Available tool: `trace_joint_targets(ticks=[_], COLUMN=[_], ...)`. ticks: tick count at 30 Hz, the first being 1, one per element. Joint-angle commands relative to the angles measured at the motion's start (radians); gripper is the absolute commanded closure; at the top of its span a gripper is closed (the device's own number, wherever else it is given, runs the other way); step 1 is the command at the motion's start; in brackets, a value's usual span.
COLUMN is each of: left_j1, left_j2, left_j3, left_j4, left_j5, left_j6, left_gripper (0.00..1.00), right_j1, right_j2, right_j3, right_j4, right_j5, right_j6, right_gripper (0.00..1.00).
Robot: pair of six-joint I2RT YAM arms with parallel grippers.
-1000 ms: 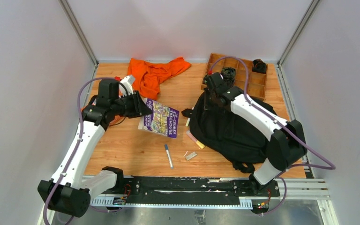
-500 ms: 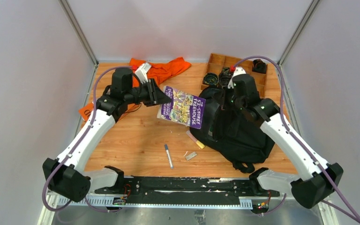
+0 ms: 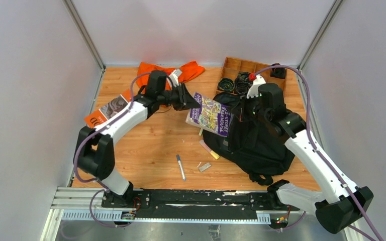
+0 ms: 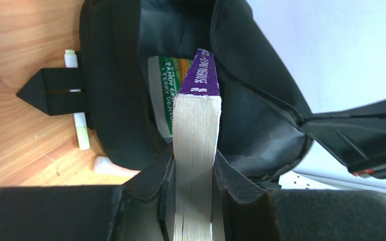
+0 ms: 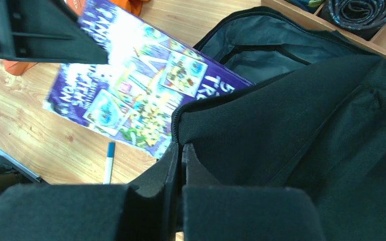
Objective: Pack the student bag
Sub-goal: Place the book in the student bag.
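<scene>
My left claw [image 4: 193,165] is clamped on the purple book [image 4: 197,125] by its page edge, with the title end pointing into the mouth of the student bag [image 3: 259,145]. The bag lies on the right side of the table [image 3: 146,145], just in front of the wooden tray [image 3: 276,83]. My right claw [image 5: 181,155] is pinched tight on the bag's zipper lip, holding it up.

Risks — the book's leading corner snags the lip or jams against the green-covered book [image 4: 162,95] already inside. The pinched fabric could slip and let the mouth collapse. The book could twist in my one-edge grip.

Room — fabric sits close on both sides of the book. There is open wood to the left for backing out.
</scene>
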Motion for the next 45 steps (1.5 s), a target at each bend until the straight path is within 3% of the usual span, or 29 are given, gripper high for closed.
trace_joint_targets(ticks=[1,14,20,32,37,39,41,45], left_j1=[-0.056,-0.159,-0.226,-0.308,-0.311,-0.311,-0.311,-0.311], left_j2=[0.087,0.287,0.402,0.577,0.572,0.55,0.526,0.51], left_j3=[0.061,0.156,0.231,0.297,0.275,0.262,0.262,0.329], left_j4=[0.142,0.304,0.304,0.338,0.339,0.339,0.293,0.033], left_j5=[0.094,0.158,0.126,0.086,0.087,0.09,0.072,0.007], left_j6=[-0.067,-0.234,-0.208,-0.213,-0.221,-0.222,-0.197,-0.034], left_gripper=[1.0,1.0,1.0,0.99,0.44,0.29,0.2,0.16], right_j1=[-0.015,-0.02,-0.021,-0.021,-0.02,-0.021,-0.02,-0.022], right_j2=[-0.018,0.004,0.022,0.002,-0.009,-0.012,-0.016,-0.024], right_j3=[-0.017,-0.025,-0.024,-0.039,-0.044,-0.044,-0.044,-0.048], right_j4=[0.087,0.141,0.166,0.175,0.164,0.156,0.154,0.151], right_j5=[-0.055,-0.145,-0.201,-0.163,-0.143,-0.132,-0.128,-0.123], right_j6=[0.02,0.038,0.069,0.107,0.101,0.102,0.101,0.098], right_gripper=[1.0,1.0,1.0,1.0,1.0,1.0,1.0,1.0])
